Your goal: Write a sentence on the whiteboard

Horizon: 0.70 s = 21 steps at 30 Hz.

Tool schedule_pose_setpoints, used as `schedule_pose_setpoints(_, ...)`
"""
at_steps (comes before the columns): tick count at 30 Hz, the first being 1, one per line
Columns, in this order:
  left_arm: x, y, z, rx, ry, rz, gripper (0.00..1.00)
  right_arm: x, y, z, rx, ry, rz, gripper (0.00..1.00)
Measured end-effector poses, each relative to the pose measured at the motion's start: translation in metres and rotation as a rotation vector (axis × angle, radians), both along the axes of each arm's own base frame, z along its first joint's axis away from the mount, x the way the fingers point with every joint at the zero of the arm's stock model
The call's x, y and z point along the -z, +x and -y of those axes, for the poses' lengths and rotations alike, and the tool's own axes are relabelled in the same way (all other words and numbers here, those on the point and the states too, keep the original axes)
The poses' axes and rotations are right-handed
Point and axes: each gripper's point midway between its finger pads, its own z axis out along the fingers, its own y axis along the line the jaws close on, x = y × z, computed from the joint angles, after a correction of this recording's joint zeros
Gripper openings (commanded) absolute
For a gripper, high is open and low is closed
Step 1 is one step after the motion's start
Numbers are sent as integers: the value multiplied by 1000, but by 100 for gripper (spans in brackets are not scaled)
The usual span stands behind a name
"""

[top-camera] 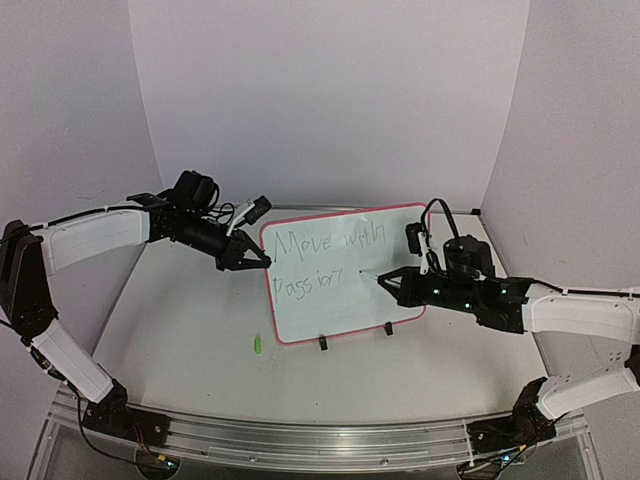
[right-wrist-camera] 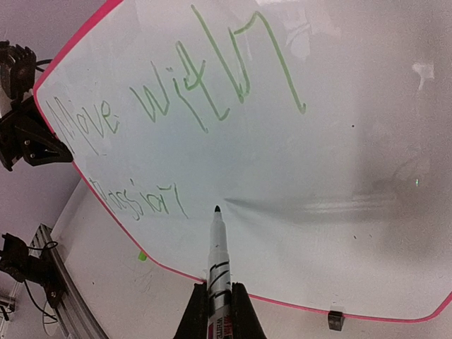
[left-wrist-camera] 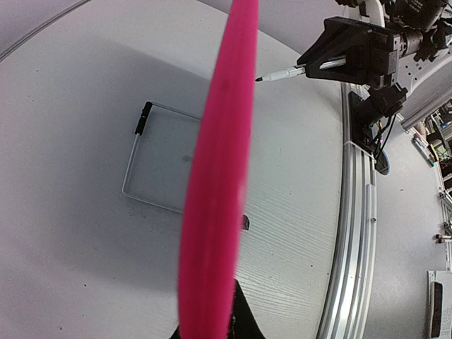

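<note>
Before the whiteboard (top-camera: 340, 310) lies a green object (top-camera: 256, 345); left hand (top-camera: 262, 260) pinches the frame (left-wrist-camera: 219, 176), right hand (top-camera: 383, 280) a marker (right-wrist-camera: 217, 247).

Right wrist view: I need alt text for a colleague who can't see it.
A white marker with a black tip, clamped in the jaws of the right gripper, points at the pink-framed rectangular whiteboard, just right of the lower line of the green handwritten sentence, roughly "Move with / Passion". The black left gripper grips the board's left edge.
</note>
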Motion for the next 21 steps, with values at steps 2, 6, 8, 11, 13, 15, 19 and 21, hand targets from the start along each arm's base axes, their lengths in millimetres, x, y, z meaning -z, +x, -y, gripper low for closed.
schedule_pose_setpoints(2,0,0,0,0,0,0,0,3,1,0,-1,-6,-6,0)
schedule_pose_setpoints(6,0,0,0,0,0,0,0,7,2,-1,-1,-14,-12,0)
schedule_pose_setpoints(8,0,0,0,0,0,0,0,7,2,-1,-2,-15,-12,0)
schedule_pose_setpoints(11,0,0,0,0,0,0,0,7,2,-1,-2,-16,-12,0)
schedule_pose_setpoints(13,0,0,0,0,0,0,0,7,2,-1,-2,-15,-12,0)
schedule_pose_setpoints(15,0,0,0,0,0,0,0,6,3,-1,-2,-15,-11,0)
schedule_pose_setpoints(19,0,0,0,0,0,0,0,1,4,-3,-4,-10,1,0)
schedule_pose_setpoints(21,0,0,0,0,0,0,0,-3,5,-4,-4,-5,8,0)
